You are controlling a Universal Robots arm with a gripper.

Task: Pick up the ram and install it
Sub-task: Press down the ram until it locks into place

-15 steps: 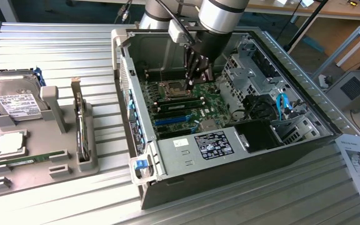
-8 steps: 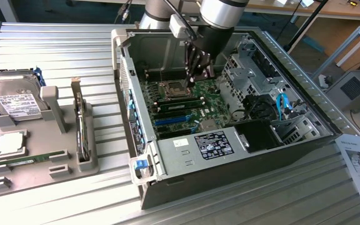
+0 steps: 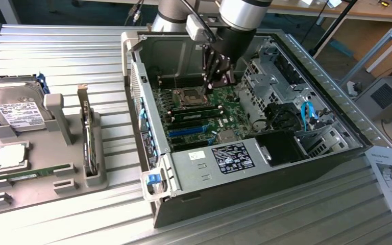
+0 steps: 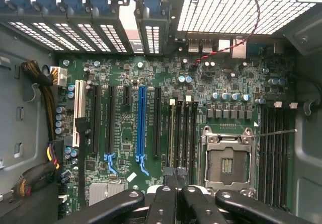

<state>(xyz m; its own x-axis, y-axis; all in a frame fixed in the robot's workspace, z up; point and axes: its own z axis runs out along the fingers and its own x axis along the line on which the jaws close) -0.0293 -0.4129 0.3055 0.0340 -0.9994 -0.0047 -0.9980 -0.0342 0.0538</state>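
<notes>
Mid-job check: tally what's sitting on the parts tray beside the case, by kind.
Hard drive: 1
Processor: 1
Ram: 1
Expansion card: 1
Total: 4

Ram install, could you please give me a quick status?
Pincer shut, down inside the computer case above the motherboard. One ram stick seated in its slot beside the CPU socket. Nothing blocking.

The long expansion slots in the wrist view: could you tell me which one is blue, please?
The blue slot is the tallest, third of four long vertical slots between the white slot and the memory slots; the other three are black.
</notes>
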